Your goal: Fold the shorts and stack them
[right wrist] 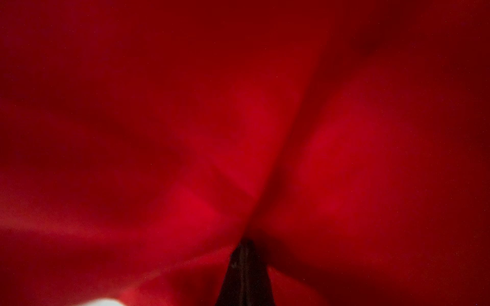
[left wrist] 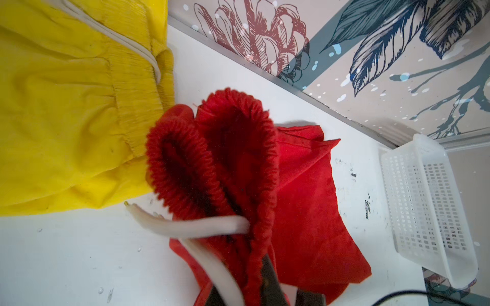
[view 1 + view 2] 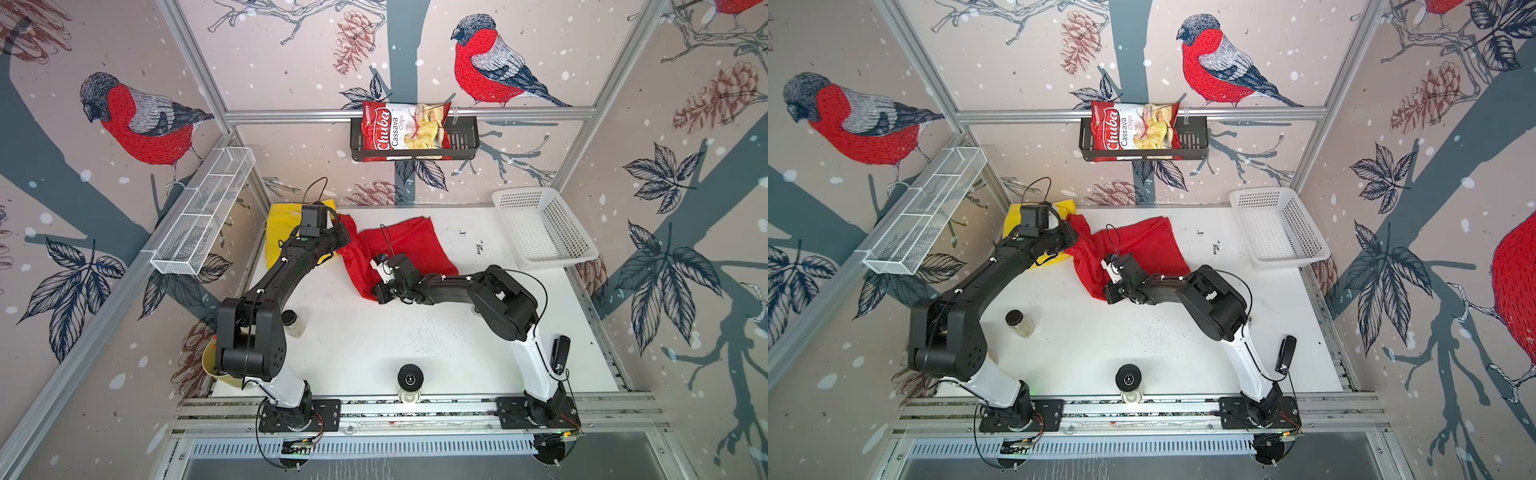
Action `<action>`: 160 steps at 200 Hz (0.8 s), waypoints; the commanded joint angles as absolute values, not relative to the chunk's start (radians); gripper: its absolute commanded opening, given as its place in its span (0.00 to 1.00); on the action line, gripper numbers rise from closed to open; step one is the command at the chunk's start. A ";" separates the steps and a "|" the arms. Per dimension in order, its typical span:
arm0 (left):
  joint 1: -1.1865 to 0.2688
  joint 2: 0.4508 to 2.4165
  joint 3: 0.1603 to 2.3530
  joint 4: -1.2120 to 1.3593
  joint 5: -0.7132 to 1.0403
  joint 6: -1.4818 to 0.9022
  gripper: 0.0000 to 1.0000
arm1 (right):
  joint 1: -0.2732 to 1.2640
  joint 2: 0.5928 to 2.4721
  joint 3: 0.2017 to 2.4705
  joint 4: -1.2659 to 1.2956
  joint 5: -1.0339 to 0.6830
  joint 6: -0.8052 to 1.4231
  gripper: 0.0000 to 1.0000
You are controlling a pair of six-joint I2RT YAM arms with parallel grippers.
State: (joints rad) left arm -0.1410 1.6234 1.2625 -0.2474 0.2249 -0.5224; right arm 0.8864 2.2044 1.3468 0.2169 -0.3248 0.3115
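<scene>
The red shorts (image 3: 409, 245) lie crumpled at the back middle of the desk (image 3: 415, 332). Their left end overlaps the yellow shorts (image 3: 280, 232), which are spread in the back left corner. The left hand (image 2: 265, 291) is closed almost tight on the elastic waistband (image 2: 156, 164) of the red pair, which bunches into a loop and seems raised off the desk. The white drawstring (image 2: 191, 225) dangles loose beside the fingers.

The right hand (image 1: 244, 265) is pressed fully together. In its wrist view, creases of red cloth run straight into the closed tips, so it appears to have pinched the near edge of the same pair. In both top views it sits at the near corner of the red cloth.

The step in hand looks like taking the red pair at two points, ready to spread it before folding. The red pair is not yet folded, and nothing is stacked. Whether the yellow pair is already folded cannot be told.

The next move calls for both hands to rise together and draw apart, so the cloth hangs flat and clears the yellow pair without dragging it. Then they can lay it down smooth on bare desk, keeping the drawstring from snagging. The white basket (image 3: 544, 224) stands well apart at the back right and plays no part
</scene>
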 commanded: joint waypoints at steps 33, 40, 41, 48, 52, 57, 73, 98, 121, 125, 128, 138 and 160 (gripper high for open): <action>-0.162 1.640 1.332 -0.344 0.176 -0.446 0.00 | 0.732 2.059 1.307 0.255 -0.347 0.386 0.01; -0.167 1.637 1.337 -0.353 0.168 -0.435 0.00 | 0.702 2.049 1.319 0.252 -0.371 0.390 0.01; -0.168 1.638 1.338 -0.355 0.165 -0.433 0.00 | 0.699 2.048 1.321 0.252 -0.372 0.391 0.01; -0.174 1.634 1.342 -0.362 0.149 -0.423 0.00 | 0.677 2.042 1.330 0.257 -0.373 0.398 0.01; -0.178 1.632 1.344 -0.368 0.134 -0.420 0.00 | 0.666 2.042 1.336 0.262 -0.373 0.399 0.01; -0.181 1.630 1.346 -0.373 0.116 -0.416 0.00 | 0.652 2.046 1.348 0.261 -0.370 0.402 0.01; -0.190 1.617 1.345 -0.373 0.095 -0.414 0.00 | 0.618 2.089 1.418 0.229 -0.373 0.408 0.01; -0.192 1.617 1.355 -0.387 0.089 -0.415 0.00 | 0.610 2.195 1.567 0.167 -0.350 0.412 0.00; -0.192 1.638 1.371 -0.407 0.094 -0.414 0.00 | 0.643 2.315 1.750 0.042 -0.303 0.409 0.00; -0.193 1.642 1.376 -0.411 0.096 -0.413 0.00 | 0.651 2.335 1.776 0.026 -0.302 0.407 0.00; -0.193 1.644 1.378 -0.412 0.099 -0.412 0.00 | 0.656 2.349 1.794 0.017 -0.303 0.407 0.00; -0.193 1.654 1.385 -0.417 0.107 -0.409 0.00 | 0.679 2.391 1.838 -0.008 -0.304 0.413 0.00; -0.193 1.659 1.400 -0.425 0.119 -0.411 0.00 | 0.724 2.448 1.854 -0.012 -0.319 0.432 0.00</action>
